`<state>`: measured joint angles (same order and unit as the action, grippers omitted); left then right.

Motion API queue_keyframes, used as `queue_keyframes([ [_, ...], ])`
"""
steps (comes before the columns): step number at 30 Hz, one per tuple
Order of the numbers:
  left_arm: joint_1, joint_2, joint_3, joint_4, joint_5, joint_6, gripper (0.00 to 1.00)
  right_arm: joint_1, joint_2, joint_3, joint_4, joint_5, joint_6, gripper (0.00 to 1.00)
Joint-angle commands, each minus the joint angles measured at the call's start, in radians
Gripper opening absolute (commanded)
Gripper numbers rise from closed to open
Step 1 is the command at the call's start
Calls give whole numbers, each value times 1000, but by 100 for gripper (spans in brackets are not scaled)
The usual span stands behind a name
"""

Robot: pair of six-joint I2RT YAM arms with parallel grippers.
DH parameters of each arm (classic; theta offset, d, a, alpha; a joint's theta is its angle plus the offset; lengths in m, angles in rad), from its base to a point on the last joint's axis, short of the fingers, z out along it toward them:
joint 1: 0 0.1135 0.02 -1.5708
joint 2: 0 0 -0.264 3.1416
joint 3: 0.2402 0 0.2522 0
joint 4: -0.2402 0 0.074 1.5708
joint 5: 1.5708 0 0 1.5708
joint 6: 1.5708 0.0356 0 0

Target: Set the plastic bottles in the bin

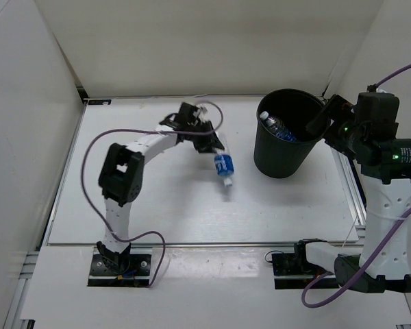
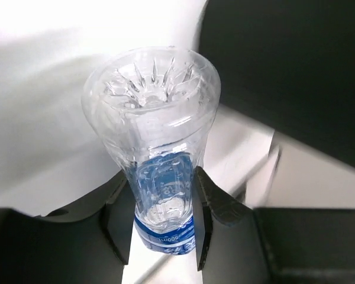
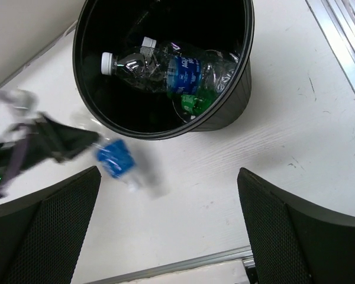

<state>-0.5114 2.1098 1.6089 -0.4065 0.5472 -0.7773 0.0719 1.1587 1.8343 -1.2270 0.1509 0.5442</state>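
Just left of the large round black plastic bin (image 1: 279,159), the left gripper (image 1: 212,145) is clamping a clear blue-labelled plastic bottle (image 1: 223,165) at mid-body, evidently for transfer, while the right gripper (image 3: 168,228) is hanging open over the bin, which is holding other bottles (image 3: 174,71).

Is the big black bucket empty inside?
No, the right wrist view shows the black bin holding at least a clear blue-labelled bottle and a green bottle.
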Motion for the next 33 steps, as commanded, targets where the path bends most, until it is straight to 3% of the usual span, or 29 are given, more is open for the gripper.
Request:
queue_keyframes([
  [1, 45, -270, 110, 46, -240, 98, 44, -4, -7, -4, 17, 9, 29, 100],
  [4, 45, -225, 389, 46, -274, 130, 46, -14, -27, -35, 17, 18, 65, 100],
  [5, 34, -165, 551, 46, -294, 130, 46, -14, -27, -46, 17, 30, 91, 100],
  [7, 10, -93, 722, 46, -323, 142, 47, -23, -37, -46, 17, 30, 109, 100],
  [9, -7, 32, 973, 46, -365, 167, 55, -23, -47, -18, 17, 53, 121, 100],
  [11, -18, 94, 1051, 99, -356, 158, 58, -23, -47, 40, 3, 53, 122, 100],
  [15, -102, 125, 916, 288, -410, 168, 63, -23, -27, 143, -38, 72, 131, 100],
  [18, -180, 197, 990, 298, -420, 210, 63, -23, -56, 152, -39, 72, 131, 100],
  [21, -237, 210, 961, 320, -447, 259, 66, -23, -89, 143, -29, 84, 120, 100],
  [23, -246, 210, 936, 321, -448, 269, 77, -23, -102, 143, -29, 110, 106, 100],
  [24, -260, 197, 927, 321, -457, 283, 86, -23, -111, 143, -29, 119, 94, 100],
  [25, -274, 167, 918, 321, -486, 303, 98, -23, -111, 143, -29, 119, 80, 100],
  [26, -274, 148, 918, 321, -510, 323, 100, -23, -111, 143, -29, 133, 80, 100],
  [30, -276, 8, 878, 321, -584, 444, 100, -23, -111, 134, -29, 144, 69, 100],
  [33, -224, -202, 659, 307, -677, 466, 100, -23, -102, 99, -29, 124, 94, 100],
])
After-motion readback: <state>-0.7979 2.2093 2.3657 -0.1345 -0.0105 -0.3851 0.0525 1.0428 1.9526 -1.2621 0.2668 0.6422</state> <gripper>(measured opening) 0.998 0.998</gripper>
